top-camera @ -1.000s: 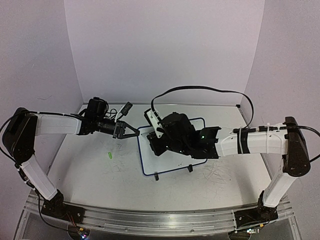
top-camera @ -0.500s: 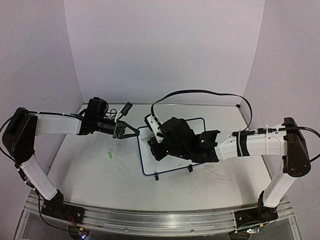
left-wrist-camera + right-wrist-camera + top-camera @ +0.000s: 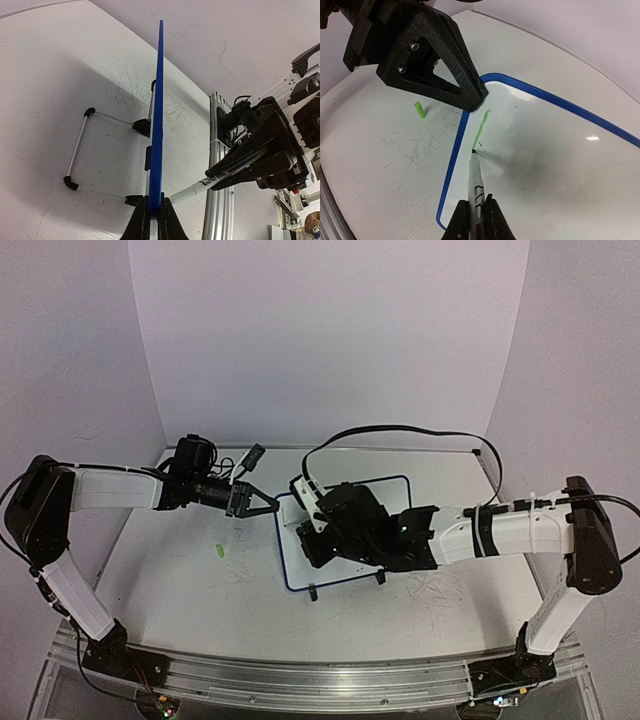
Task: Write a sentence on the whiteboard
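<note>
- In the right wrist view, the right gripper (image 3: 475, 220) has its two fingers squeezed tight on a white marker (image 3: 476, 182).
- The marker's tip sits on the whiteboard (image 3: 550, 150), right at the low end of a short green line (image 3: 483, 124).
- That green line is all the writing that shows on the board. It is near the board's blue rim. You can see it best in this view.
- This view also shows one black finger of the left gripper (image 3: 470, 97) at the rim, just above the green line.
- A small green cap (image 3: 420, 109) lies on the table (image 3: 380, 150), beside the board and not touching it.
- In the left wrist view, the board is seen from its thin edge, like a blue stripe.
- The left gripper's fingers are pinched shut on that edge, one on each side.
- Only this view shows the back of the board. A thin wire stand (image 3: 80, 145) with black feet props it up.
- It also shows the right gripper from the far side, with the marker poking out toward the board, and a metal rail (image 3: 220, 210) behind.
- The top view shows where it all sits. The whiteboard is in the middle of the table, between the two arms.
- There the left gripper reaches in to the board's upper left corner.
- There the right arm lies over the board, and the marker tip and the green line are hard to make out.
- The green cap shows to the left of the board, among faint grey scribbles (image 3: 240, 570) on the table.
</note>
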